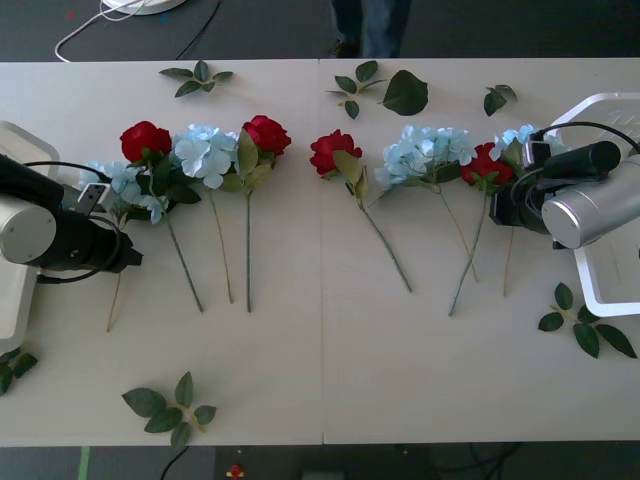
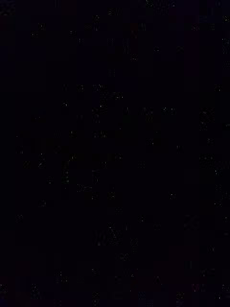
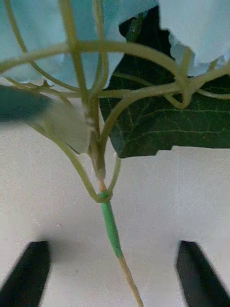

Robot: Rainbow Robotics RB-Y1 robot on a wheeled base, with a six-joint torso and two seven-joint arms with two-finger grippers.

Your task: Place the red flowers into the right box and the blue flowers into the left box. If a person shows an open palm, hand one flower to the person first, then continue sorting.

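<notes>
Two arms work the bench (image 1: pixel 320 370). Left gripper (image 3: pixel 114 268), fingers apart, straddles the blue flower (image 1: pixel 122 182) stem at 9 o'clock; crowded stems risk snagging. Right gripper (image 1: pixel 515 205) at 3 o'clock, fingers' state unclear.

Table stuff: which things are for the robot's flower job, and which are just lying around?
For the job: red flowers, blue flowers, left box, right box, left claw open astride a blue flower's stem, right claw near the right box.
Lying about: leaf sprigs, big loose leaf.
</notes>
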